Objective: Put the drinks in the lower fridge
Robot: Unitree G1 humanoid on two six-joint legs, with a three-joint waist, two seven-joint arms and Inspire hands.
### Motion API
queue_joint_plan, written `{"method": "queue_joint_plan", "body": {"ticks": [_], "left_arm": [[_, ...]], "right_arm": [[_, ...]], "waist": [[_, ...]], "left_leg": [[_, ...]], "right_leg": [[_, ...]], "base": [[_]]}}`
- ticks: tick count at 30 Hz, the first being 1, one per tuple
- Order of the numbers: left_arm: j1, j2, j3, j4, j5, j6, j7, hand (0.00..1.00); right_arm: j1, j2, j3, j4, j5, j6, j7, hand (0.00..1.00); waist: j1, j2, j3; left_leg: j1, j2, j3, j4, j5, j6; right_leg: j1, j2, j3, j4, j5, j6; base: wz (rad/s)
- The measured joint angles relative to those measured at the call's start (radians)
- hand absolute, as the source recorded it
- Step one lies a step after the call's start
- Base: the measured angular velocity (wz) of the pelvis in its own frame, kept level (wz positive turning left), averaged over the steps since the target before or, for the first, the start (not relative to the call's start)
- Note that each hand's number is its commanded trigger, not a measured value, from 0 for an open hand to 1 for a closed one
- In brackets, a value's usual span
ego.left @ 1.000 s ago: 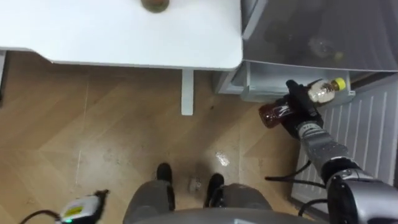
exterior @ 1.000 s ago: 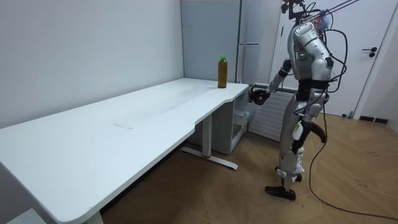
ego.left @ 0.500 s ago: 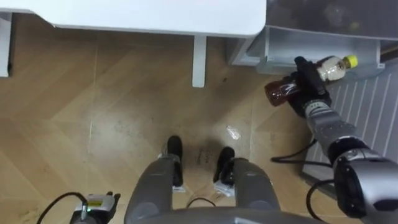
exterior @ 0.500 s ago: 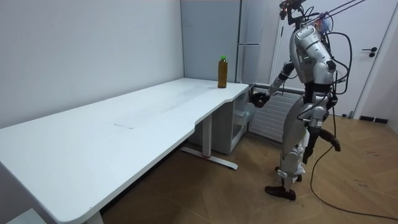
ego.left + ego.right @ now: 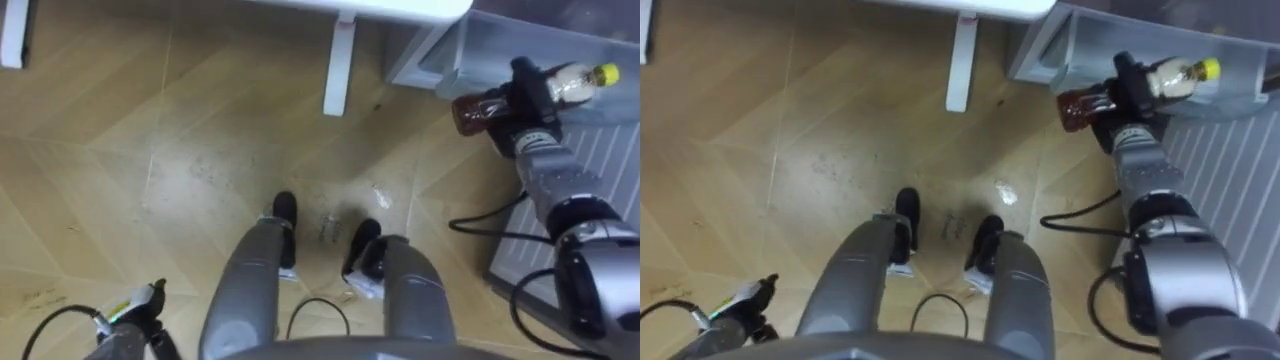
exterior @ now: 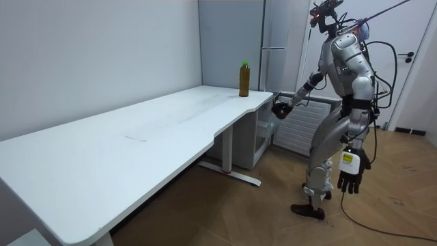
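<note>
The lower fridge (image 5: 520,35) stands beside the white desk (image 6: 136,143) corner. At its front edge the right hand (image 5: 525,95) is curled around a sideways tea bottle (image 5: 478,108). The delivery step is underway, and next it likely needs reaching inside. A second bottle (image 6: 244,78) waits on the desk's far corner. The left hand (image 6: 348,181) hangs slack-fingered.

No text, number or sign is showing clearly enough to read. The clear plastic bottle of brown drink with a yellow cap (image 5: 475,108), which the right hand (image 5: 527,90) is gripping, is carrying a pale band near its cap, its print too small to make out. The small white-and-yellow tag (image 6: 348,159) behind the left hand (image 6: 349,181) is likewise staying illegible.
</note>
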Motion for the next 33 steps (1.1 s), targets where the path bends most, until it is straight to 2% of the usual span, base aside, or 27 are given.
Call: {"method": "queue_joint_plan", "body": {"ticks": [2,8,11,15,18,25,26,27,33], "left_arm": [[-0.012,-0.02,0.042,0.004,-0.075,-0.011,0.004,0.0],[-0.014,-0.024,0.064,0.002,-0.224,-0.052,0.019,0.0],[-0.016,-0.024,0.072,0.001,-0.283,-0.06,0.02,0.0],[-0.016,-0.024,0.076,-0.001,-0.3,-0.06,0.023,0.0],[-0.016,-0.024,0.078,-0.002,-0.3,-0.065,0.04,0.0],[-0.016,-0.028,0.079,-0.002,-0.3,-0.066,0.086,0.0],[-0.016,-0.028,0.079,-0.002,-0.3,-0.067,0.088,0.0],[-0.016,-0.029,0.079,-0.002,-0.3,-0.067,0.089,0.0],[-0.016,-0.046,0.079,-0.004,-0.299,-0.069,0.101,0.0]], "right_arm": [[-0.006,-0.023,0.0,-0.032,0.002,-0.001,-0.025,1.0],[-0.072,-0.053,-0.038,-0.056,0.028,-0.002,-0.085,1.0],[-0.091,-0.058,-0.05,-0.056,0.039,-0.002,-0.092,1.0],[-0.117,-0.066,-0.079,-0.058,0.042,-0.001,-0.11,1.0],[-0.142,-0.091,-0.08,-0.063,0.049,-0.001,-0.145,1.0],[-0.147,-0.094,-0.109,-0.148,0.049,-0.006,-0.261,1.0],[-0.151,-0.094,-0.109,-0.152,0.049,-0.009,-0.276,0.53],[-0.154,-0.094,-0.109,-0.155,0.049,-0.012,-0.285,0.0],[-0.161,-0.094,-0.118,-0.178,0.077,-0.028,-0.368,0.0]], "waist": [[0.014,0.0,-0.0001],[0.01,-0.008,-0.0017],[0.009,-0.01,-0.002],[0.002,-0.011,-0.0025],[-0.002,-0.011,-0.0027],[0.001,-0.008,-0.0046],[0.005,-0.008,-0.0047],[0.007,-0.008,-0.0047],[0.009,-0.002,-0.0079]], "left_leg": [[-0.015,0.001,0.0,0.015,-0.001,0.0],[-0.063,0.0,-0.005,0.046,-0.001,0.0],[-0.091,0.001,-0.005,0.059,-0.001,0.002],[-0.128,0.001,-0.003,0.079,-0.003,0.006],[-0.163,0.003,-0.003,0.101,-0.007,0.012],[-0.194,0.003,0.02,0.139,-0.027,0.025],[-0.194,0.003,0.026,0.144,-0.03,0.026],[-0.194,0.003,0.029,0.146,-0.031,0.027],[-0.203,0.002,0.034,0.17,-0.038,0.035]], "right_leg": [[-0.015,-0.003,0.001,0.017,-0.002,-0.003],[-0.059,-0.012,-0.005,0.054,-0.007,-0.009],[-0.085,-0.018,-0.006,0.067,-0.008,-0.01],[-0.122,-0.02,-0.005,0.083,-0.008,-0.01],[-0.149,-0.02,-0.006,0.094,-0.007,-0.01],[-0.194,-0.023,0.029,0.138,-0.014,0.002],[-0.198,-0.023,0.038,0.146,-0.015,0.004],[-0.201,-0.024,0.042,0.151,-0.015,0.005],[-0.21,-0.033,0.043,0.175,-0.023,0.007]], "base": [[0.0],[0.04],[0.01],[0.0],[0.0],[-0.07],[-0.1],[-0.1],[0.02]]}}
